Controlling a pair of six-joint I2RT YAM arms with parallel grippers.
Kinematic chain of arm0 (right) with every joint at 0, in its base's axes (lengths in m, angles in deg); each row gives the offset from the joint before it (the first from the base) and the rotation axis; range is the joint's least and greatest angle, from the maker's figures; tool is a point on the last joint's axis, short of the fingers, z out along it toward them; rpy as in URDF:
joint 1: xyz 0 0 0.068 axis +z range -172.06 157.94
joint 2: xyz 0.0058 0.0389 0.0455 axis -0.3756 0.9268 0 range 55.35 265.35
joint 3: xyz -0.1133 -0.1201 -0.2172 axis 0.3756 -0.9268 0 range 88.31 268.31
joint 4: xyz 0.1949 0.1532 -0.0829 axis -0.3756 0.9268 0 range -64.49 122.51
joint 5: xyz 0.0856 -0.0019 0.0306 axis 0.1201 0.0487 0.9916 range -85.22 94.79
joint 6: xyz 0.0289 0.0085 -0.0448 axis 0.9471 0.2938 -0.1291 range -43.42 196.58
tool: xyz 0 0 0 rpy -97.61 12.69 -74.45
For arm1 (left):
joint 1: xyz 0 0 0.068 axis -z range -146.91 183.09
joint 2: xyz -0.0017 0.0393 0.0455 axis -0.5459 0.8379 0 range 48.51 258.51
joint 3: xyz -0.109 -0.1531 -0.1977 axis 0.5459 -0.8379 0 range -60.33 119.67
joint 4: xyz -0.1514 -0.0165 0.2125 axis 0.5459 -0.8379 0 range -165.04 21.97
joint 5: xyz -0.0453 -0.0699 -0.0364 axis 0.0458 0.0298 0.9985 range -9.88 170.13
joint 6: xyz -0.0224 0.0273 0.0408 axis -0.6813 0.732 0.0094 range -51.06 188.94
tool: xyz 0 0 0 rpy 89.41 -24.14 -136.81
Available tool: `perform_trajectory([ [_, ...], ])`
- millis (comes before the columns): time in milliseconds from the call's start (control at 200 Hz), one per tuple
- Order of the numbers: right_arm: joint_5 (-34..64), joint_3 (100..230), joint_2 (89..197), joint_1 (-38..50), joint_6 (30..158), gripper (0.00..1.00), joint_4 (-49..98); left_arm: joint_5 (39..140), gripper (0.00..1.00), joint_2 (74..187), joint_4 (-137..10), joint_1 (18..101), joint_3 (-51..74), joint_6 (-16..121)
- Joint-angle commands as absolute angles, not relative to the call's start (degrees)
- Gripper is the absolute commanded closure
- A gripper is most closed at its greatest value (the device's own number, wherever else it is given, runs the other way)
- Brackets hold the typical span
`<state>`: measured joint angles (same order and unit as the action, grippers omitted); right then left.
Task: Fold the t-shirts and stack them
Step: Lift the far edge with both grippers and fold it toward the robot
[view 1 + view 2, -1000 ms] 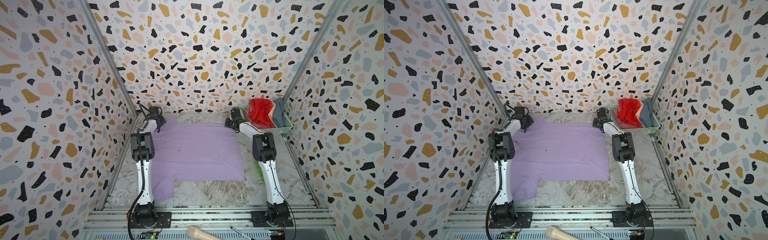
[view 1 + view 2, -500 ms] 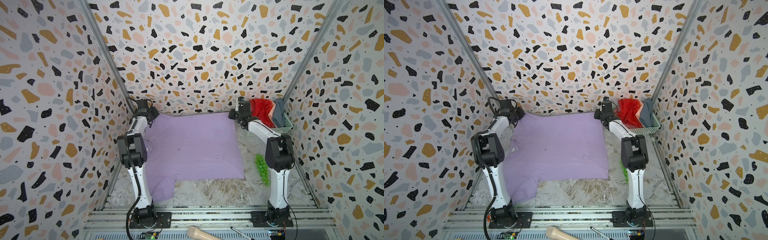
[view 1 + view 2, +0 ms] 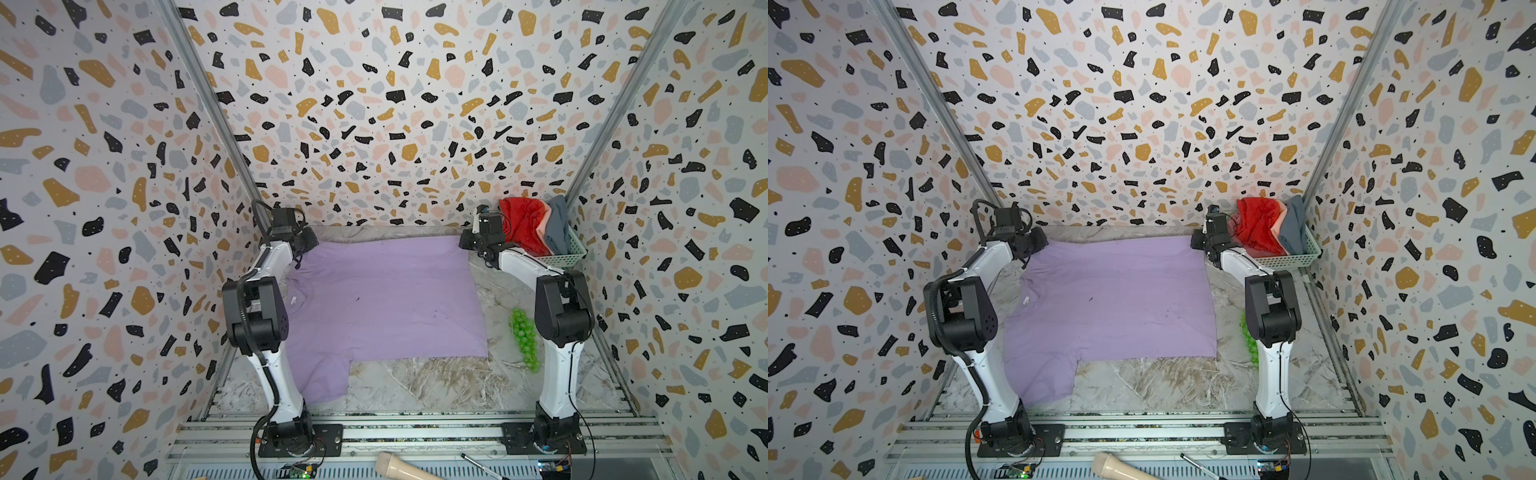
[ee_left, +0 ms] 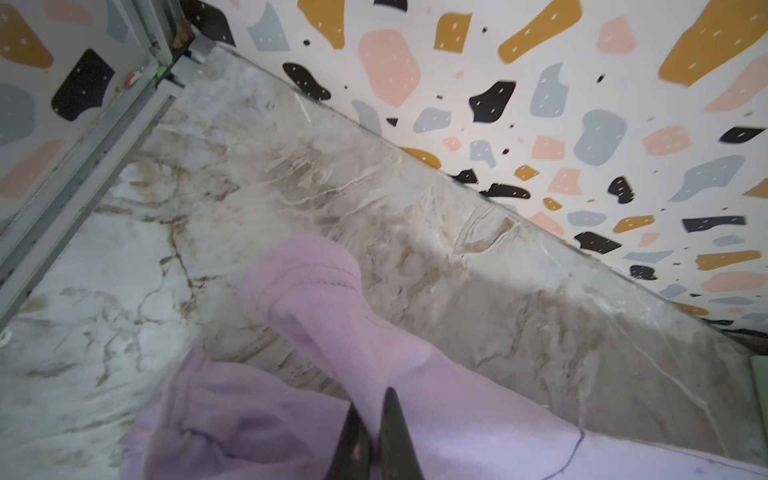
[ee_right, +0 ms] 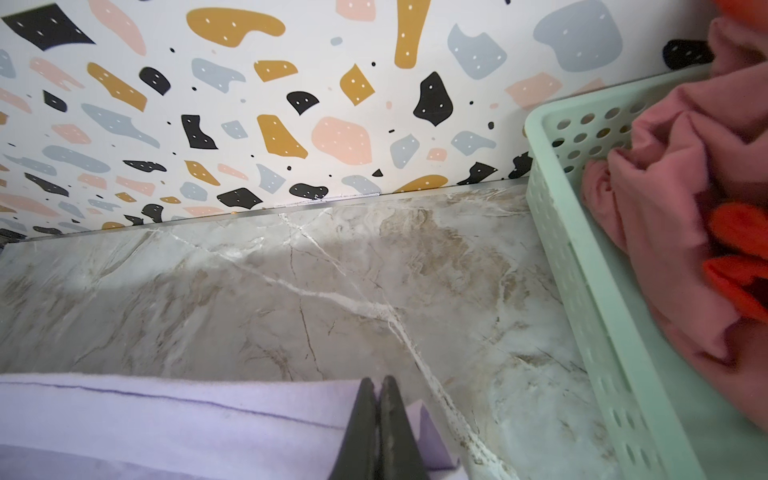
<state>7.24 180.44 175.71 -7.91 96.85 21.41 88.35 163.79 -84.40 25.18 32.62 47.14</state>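
A purple t-shirt (image 3: pixel 386 303) is shown spread almost flat over the middle of the marbled tabletop (image 3: pixel 436 382), with one short sleeve laid toward 7 o'clock in both top views. Its far edge is pinched at both corners. At 11 o'clock the left gripper (image 3: pixel 308 244) is closed tight on a bunched fold of the cloth, which is seen caught between the jaws in the left wrist view. At 1 o'clock the right gripper (image 3: pixel 467 241) is clamped on the stitched hem corner, just beside a pale green basket (image 3: pixel 569 255). The basket is set in the 2 o'clock corner against the speckled walls. In it a red t-shirt (image 3: pixel 521 224), a pink t-shirt (image 3: pixel 546 226) and a blue-grey t-shirt (image 3: pixel 559 228) are heaped unfolded. A bunch of green toy grapes (image 3: pixel 524 338) is left at 4 o'clock, near the purple t-shirt's right edge but apart from it.
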Motion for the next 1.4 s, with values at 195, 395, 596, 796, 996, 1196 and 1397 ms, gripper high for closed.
perform_trajectory([
  [195, 9.8, 175.2, 169.9, -7.9, 95.5, 1.00, 19.1, 84.6, 1.00, 157.1, -83.5, 24.8, 25.1, 49.1],
  [395, 10.2, 170.3, 168.8, -7.2, 95.8, 1.00, 18.8, 84.5, 1.00, 155.5, -83.6, 24.8, 20.5, 48.4],
  [596, 9.6, 167.5, 168.1, -7.0, 95.3, 1.00, 18.6, 84.5, 1.00, 153.3, -83.4, 24.8, 15.8, 47.5],
  [796, 11.0, 164.0, 164.1, -7.0, 92.6, 1.00, 20.4, 82.9, 1.00, 148.8, -85.9, 24.8, 10.8, 47.1],
  [996, 2.7, 151.5, 149.6, -7.1, 94.4, 0.41, 26.1, 72.7, 0.50, 135.8, -89.5, 24.7, 0.6, 43.3],
  [1196, 4.2, 155.3, 151.4, -8.0, 94.5, 0.38, 26.4, 71.4, 0.46, 137.0, -90.4, 24.7, 4.5, 42.6],
  [1397, 13.4, 163.7, 160.7, -6.6, 94.1, 0.40, 26.4, 75.2, 0.49, 144.1, -90.1, 24.7, 8.4, 44.0],
])
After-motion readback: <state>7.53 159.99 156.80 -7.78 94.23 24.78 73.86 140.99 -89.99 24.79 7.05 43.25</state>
